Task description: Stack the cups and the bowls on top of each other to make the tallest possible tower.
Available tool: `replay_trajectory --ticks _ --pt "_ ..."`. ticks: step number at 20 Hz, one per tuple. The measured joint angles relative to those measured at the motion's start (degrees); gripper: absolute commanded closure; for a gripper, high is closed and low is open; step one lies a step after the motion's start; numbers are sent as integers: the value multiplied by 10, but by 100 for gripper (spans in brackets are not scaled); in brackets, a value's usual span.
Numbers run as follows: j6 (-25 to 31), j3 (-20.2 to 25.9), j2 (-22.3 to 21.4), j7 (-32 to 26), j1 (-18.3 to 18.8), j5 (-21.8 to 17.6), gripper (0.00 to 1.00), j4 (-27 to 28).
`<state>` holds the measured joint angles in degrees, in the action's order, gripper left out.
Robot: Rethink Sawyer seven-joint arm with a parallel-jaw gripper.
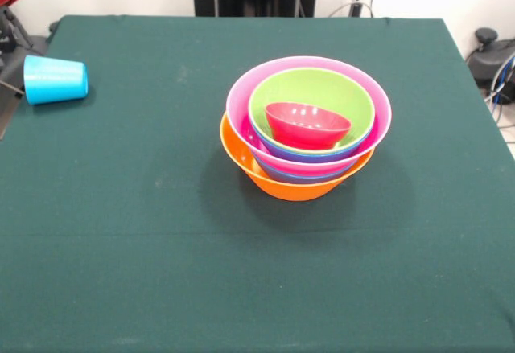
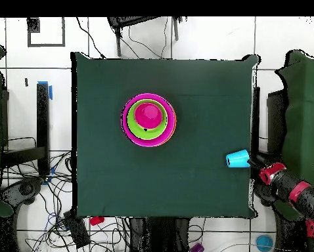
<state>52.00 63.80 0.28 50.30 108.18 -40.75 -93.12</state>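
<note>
Resting on its side near the edge of the green table (image 1: 121, 208), the light-blue cup (image 1: 55, 80) lies just beside the pincer (image 2: 255, 162), which shows in the overhead view and partly at the front view's left edge, off the table's side at the end of the red and black arm (image 2: 297, 193). From above, the cup (image 2: 237, 159) sits right in front of the pincer's tip, its wider mouth turned toward it; whether the two touch cannot be told. Whether the pincer is spread or closed cannot be told either, since its tip is dark and small there. Well apart from the pincer, out toward the middle of the table, stands the tower (image 1: 306, 128): the orange bowl (image 1: 282, 180) at the bottom, the pink bowl (image 1: 241, 104) nested in it, a thin purple-blue bowl (image 1: 310, 158) rim showing under the lime green bowl (image 1: 322, 92), and the small red bowl (image 1: 307, 124) sitting tilted inside the green one. All the bowls face mouth up.
</note>
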Motion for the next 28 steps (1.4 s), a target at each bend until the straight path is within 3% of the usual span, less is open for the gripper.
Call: replay_trajectory --ticks 10,18,22,28 --pt "0 -6 -4 0 9 -4 0 -16" --pt "0 -6 7 -10 54 -12 0 -60" --pt "-11 -6 15 -49 94 -41 0 -90" --pt "-30 -6 25 -103 108 -66 0 -96"
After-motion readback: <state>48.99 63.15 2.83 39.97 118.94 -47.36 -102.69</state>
